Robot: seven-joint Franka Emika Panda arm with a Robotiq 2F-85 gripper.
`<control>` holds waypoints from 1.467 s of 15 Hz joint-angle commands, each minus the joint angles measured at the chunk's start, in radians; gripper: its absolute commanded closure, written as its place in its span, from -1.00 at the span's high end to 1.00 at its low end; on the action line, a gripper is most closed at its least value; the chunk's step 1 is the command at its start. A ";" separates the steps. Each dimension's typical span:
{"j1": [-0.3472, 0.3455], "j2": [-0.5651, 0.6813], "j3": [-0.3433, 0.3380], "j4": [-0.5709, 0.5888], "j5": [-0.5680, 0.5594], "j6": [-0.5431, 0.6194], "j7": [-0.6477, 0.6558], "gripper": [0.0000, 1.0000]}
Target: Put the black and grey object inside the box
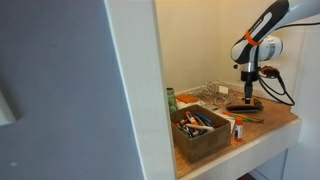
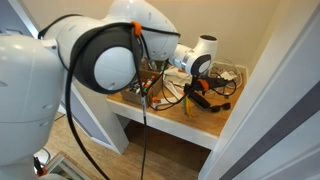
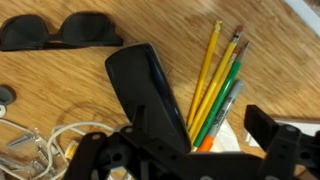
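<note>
The tool (image 3: 180,142), jaws apart, hangs over the black and grey object (image 3: 148,88) on the bench (image 3: 270,60). Pencils (image 3: 215,80) lie at its 3 o'clock, sunglasses (image 3: 60,30) at 11, wires (image 3: 45,140) at 8.

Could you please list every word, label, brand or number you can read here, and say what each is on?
None can be read in any view.
The green bottle and the contents of the box are too small to tell.
The black and grey object, sunglasses and pencils show no legible print in the wrist view.
</note>
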 commanded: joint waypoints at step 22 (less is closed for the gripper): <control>-0.042 0.291 0.040 0.408 -0.011 -0.171 -0.219 -0.01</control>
